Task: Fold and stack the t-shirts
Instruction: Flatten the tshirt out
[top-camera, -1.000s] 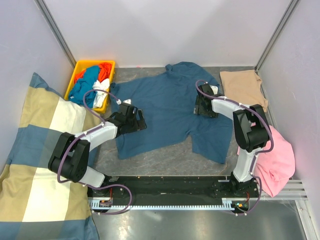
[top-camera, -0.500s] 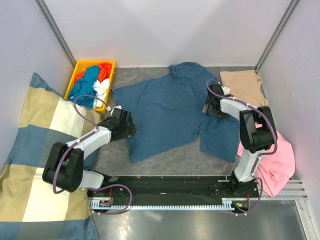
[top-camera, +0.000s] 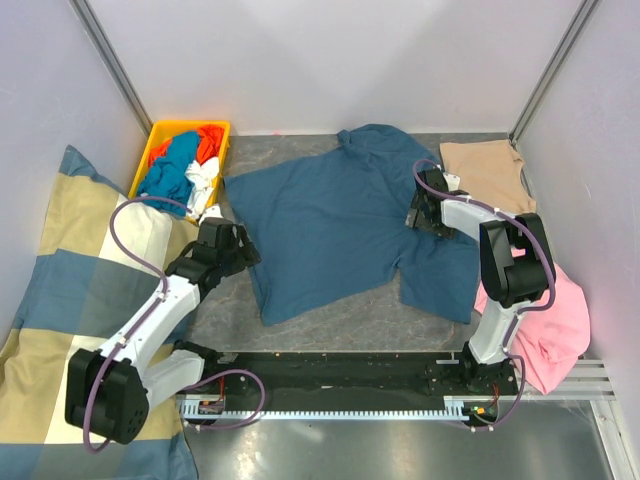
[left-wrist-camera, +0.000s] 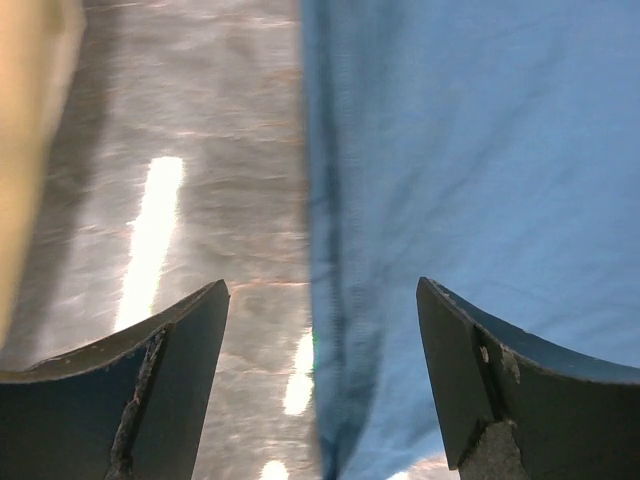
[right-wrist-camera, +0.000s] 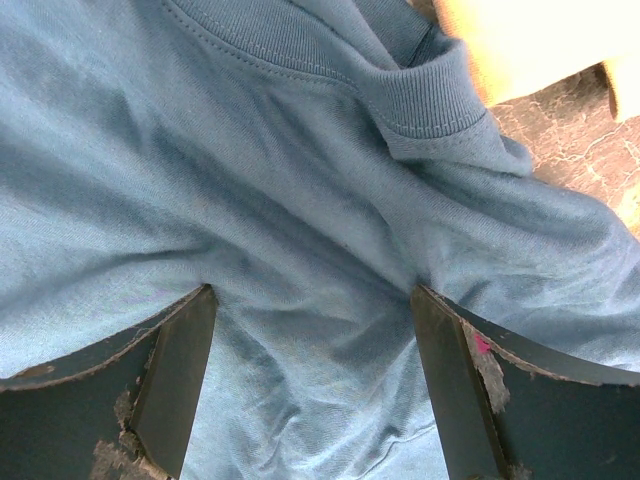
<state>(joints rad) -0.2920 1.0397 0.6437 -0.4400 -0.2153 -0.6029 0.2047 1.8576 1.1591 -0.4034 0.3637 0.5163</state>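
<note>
Top: blue shirt (top-camera: 340, 225) spread mid-worktop (top-camera: 330, 325), tan shirt (top-camera: 487, 172) far right corner. Left wrist: left jaws open, with the blue shirt's hem (left-wrist-camera: 330, 300) between them, over bare worktop. Right wrist: right jaws open, straddling wrinkled cloth nr collar (right-wrist-camera: 420, 95).

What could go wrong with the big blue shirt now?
1. The left end effector is open, with only the edge of the blue shirt between its fingers. It might pinch too little cloth and slip off.
2. The right end effector is open over wrinkled, bunched cloth, close to the tan shirt. It could grab several layers, so the fold may come out crooked, or it could drag the tan shirt along.
</note>
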